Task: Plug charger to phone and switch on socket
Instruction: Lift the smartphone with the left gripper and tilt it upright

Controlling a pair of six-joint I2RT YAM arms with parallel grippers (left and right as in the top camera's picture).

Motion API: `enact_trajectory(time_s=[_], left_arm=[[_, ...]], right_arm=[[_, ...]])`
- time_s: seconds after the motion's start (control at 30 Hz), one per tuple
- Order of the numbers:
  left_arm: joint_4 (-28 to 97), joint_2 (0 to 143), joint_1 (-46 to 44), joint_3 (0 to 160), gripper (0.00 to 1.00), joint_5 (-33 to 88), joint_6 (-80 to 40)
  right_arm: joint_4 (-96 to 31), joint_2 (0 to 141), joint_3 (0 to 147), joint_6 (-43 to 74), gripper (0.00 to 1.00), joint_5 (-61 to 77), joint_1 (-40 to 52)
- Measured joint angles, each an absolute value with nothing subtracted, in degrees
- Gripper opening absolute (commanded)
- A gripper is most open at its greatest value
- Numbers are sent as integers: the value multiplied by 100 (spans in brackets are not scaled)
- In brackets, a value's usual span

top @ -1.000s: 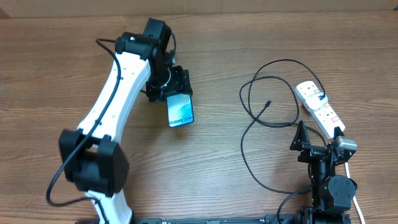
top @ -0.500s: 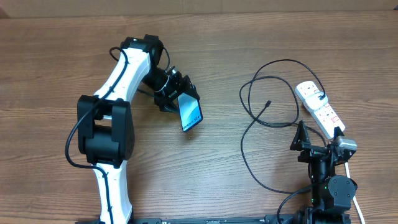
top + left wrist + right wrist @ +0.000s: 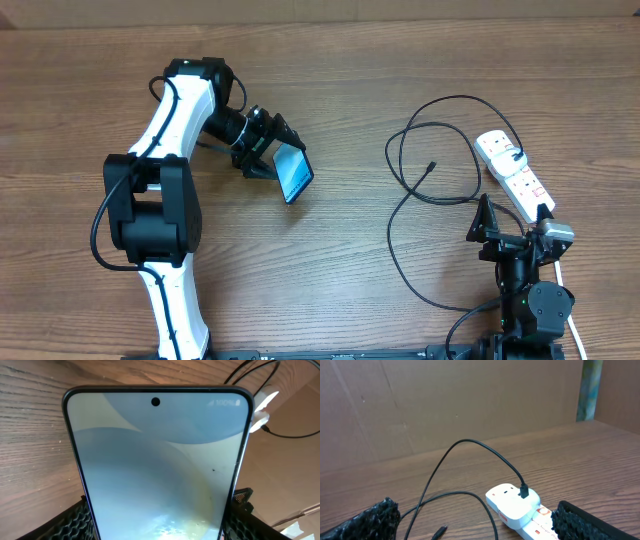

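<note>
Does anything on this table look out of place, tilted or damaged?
Nothing looks damaged or spilled. The phone is held tilted in the left gripper, not lying flat. The black cable sprawls in loose loops, its plug in the power strip and its small tip lying free.

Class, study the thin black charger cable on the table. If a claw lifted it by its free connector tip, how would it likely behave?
Probably floppy: the charger cable lies in loose loops, so it should sag. Likely light, being so thin. Its plug sits in the power strip, so a long pull may tug that end.
</note>
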State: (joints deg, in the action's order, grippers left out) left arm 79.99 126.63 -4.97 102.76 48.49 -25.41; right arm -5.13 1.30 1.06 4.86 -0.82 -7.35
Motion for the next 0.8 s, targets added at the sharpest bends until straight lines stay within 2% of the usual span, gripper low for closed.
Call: enact_trajectory(time_s=[0.5, 0.8], left_arm=[[7839, 12663, -515, 10276, 4, 4823, -2536], [7913, 12663, -515, 10276, 4, 3815, -2536]], right_arm=[[-513, 130, 106, 489, 100, -82, -735], [-510, 130, 106, 486, 100, -82, -735]])
